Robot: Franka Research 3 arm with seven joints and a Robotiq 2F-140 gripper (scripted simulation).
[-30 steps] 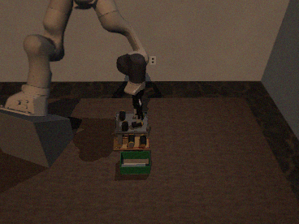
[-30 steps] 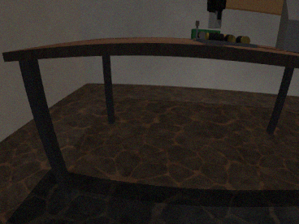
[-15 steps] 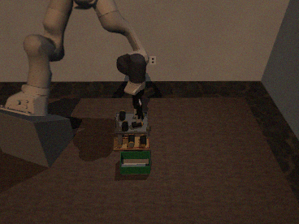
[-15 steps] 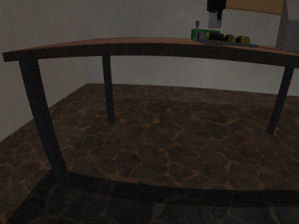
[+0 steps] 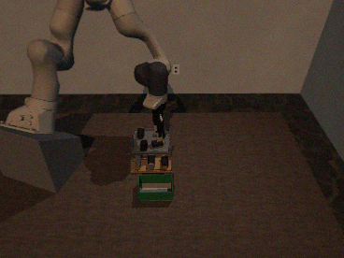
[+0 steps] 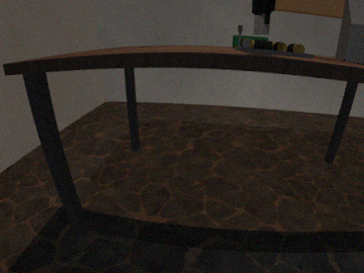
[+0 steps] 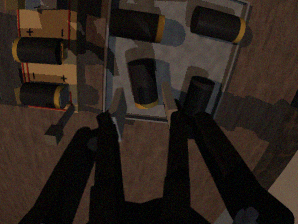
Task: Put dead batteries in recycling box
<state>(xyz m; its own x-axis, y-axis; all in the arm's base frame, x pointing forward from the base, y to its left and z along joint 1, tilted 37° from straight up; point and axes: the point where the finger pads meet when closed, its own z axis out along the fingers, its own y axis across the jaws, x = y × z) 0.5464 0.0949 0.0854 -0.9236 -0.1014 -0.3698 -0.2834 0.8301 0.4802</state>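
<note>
Black casing with a yellow end: the battery between your gripper's jaws lies on its side on the grey tray. Your jaws stand partly apart, with a gap at each flank; nothing is clamped. Expect a stiff, compact cylinder, fairly heavy for its size, its smooth wrapper perhaps slippery. You should grip across the round sides at mid-length, pads level with its axis; a high pinch may squirt it downward, and an end grip may let it swing. Note the neighbouring battery close outside one jaw: you have little room to widen there. The green recycling box stands upright on the bench, beyond the holder. You cannot tell from casings which two are dead.
</note>
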